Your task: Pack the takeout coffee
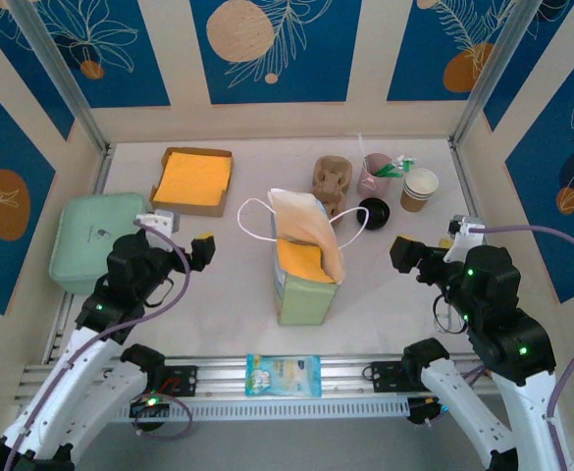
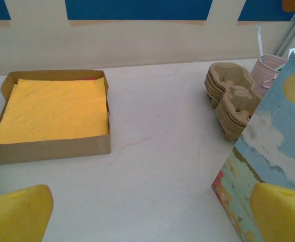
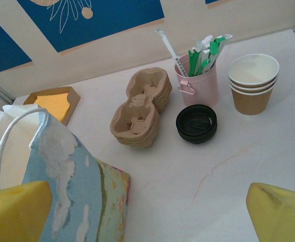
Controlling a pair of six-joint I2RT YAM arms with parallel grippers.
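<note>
My left jaws and right jaws are spread wide, gripping nothing. A loose black lid lies on the worktop (image 1: 223,280) just before the pink cup (image 3: 201,83) - well apart from the paper bag (image 3: 71,171).

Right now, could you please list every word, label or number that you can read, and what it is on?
Nothing can be read.
Blue-and-white packet: print too blurred.
White wrapper in the pink cup: print too small.
Green box: small mark, unreadable.
</note>
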